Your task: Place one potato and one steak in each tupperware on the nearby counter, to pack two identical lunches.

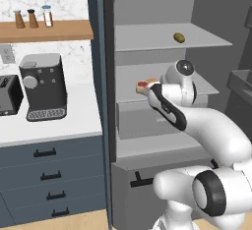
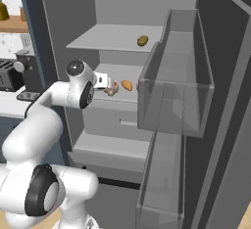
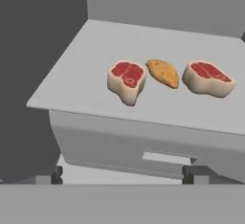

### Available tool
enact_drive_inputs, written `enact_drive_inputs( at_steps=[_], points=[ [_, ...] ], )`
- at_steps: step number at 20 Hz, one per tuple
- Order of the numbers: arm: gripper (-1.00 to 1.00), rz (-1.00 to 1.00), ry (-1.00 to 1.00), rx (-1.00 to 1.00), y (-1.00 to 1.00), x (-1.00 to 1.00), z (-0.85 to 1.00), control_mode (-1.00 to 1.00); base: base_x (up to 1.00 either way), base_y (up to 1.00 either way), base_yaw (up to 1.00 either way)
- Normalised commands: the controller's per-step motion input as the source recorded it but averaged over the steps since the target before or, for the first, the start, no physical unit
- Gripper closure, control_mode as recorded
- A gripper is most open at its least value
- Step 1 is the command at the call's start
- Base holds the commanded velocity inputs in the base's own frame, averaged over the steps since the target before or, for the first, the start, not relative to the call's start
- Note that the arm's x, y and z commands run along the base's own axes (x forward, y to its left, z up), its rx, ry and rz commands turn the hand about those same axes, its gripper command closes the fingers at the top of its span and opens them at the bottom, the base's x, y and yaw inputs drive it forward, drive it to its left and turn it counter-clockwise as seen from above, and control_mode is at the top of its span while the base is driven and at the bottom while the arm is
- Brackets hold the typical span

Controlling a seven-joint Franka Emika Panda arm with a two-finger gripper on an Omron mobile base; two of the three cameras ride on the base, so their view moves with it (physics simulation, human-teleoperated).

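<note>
**Lining up on the fridge shelf, nothing grabbed yet**

Fingers (image 3: 122, 174) are spread wide and released, nothing between them, hovering in front of the middle fridge shelf (image 3: 72, 79). Straight ahead on that shelf sit the near steak (image 3: 127, 80), a potato (image 3: 162, 72) just beside it, then a second steak (image 3: 208, 78) on the potato's other side. The near steak and potato look almost touching, can't tell for sure.

A second potato (image 1: 179, 38) sits alone on the top shelf (image 1: 147, 37).

My take: go for the near steak first, since it's closest to the shelf's front edge and roughly centred. Come in level over the shelf lip, straddle the steak across its narrow width, and keep the far finger from shoving the potato. Don't close until it's well between the pads.

The bench (image 1: 74, 121) is off to the left, with a coffee machine (image 1: 43, 85) and toaster (image 1: 10, 94) on it.
</note>
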Motion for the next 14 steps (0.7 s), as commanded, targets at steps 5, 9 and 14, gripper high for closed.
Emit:
enact_drive_inputs(
  at_steps=[5,9,14],
  points=[
    [-1.0,0.0,0.21,0.0,0.0,0.01,-0.31,-1.0,0.0,0.0,0.0],
    [-1.0,0.0,0.08,0.0,-0.02,0.24,-0.11,-1.0,0.0,0.0,0.0],
    [-1.0,0.0,-0.06,0.0,0.0,0.44,-0.25,-1.0,0.0,0.0,0.0]
  ],
)
